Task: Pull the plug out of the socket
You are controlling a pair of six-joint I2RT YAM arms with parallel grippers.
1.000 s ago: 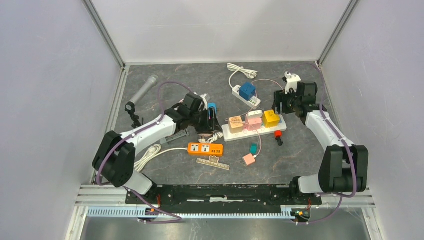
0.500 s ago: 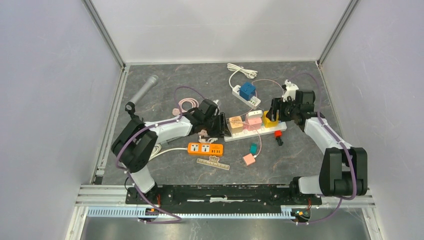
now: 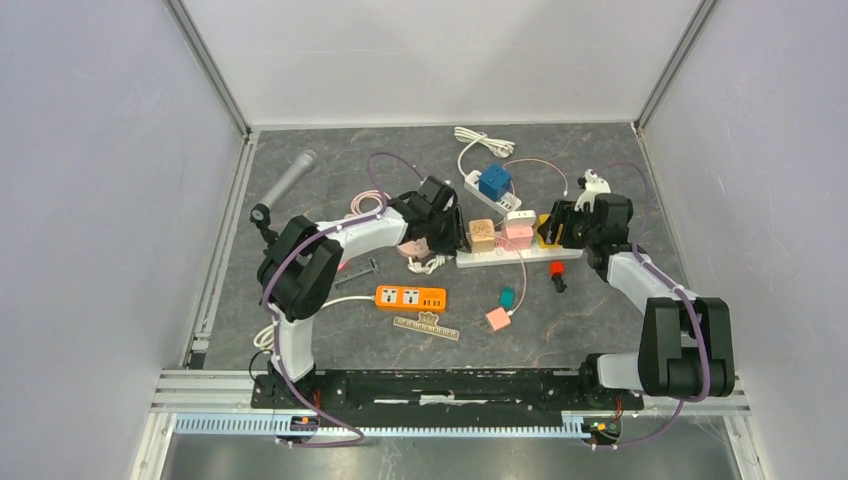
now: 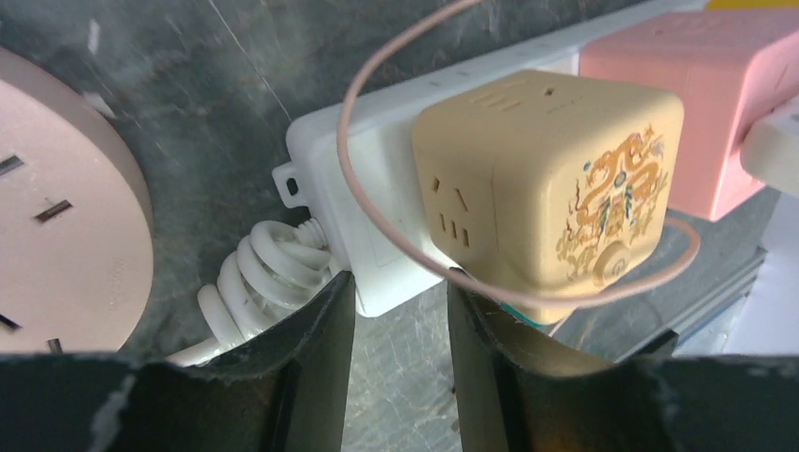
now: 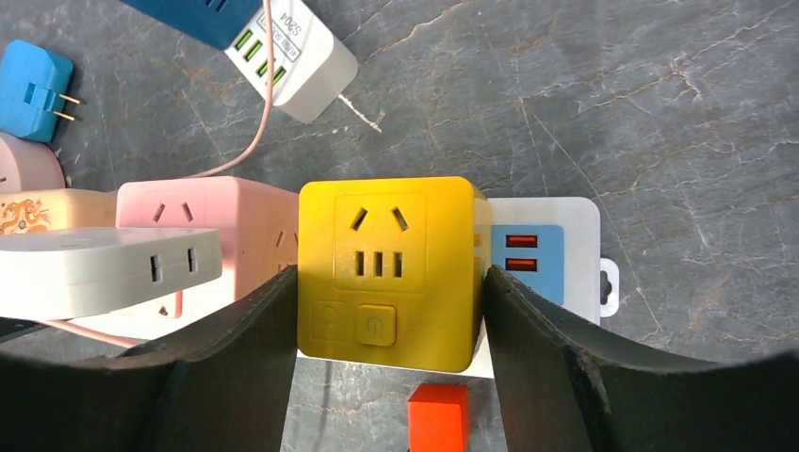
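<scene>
Right pincer [image 5: 391, 282] clenched on yellow plug [image 5: 386, 245], left pincer [image 4: 400, 287] grasping strip [image 4: 316, 155] end; pull plug straight off, strip pinned to counter.

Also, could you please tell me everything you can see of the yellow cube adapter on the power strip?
The yellow cube adapter is a glossy plastic block with rounded edges. Its upper face shows two slanted slots, three straight slots and a square power button. It sits upright, plugged into the white power strip, between that strip's blue USB panel and a pink cube adapter. The right claw grips it, one finger against each side.
</scene>
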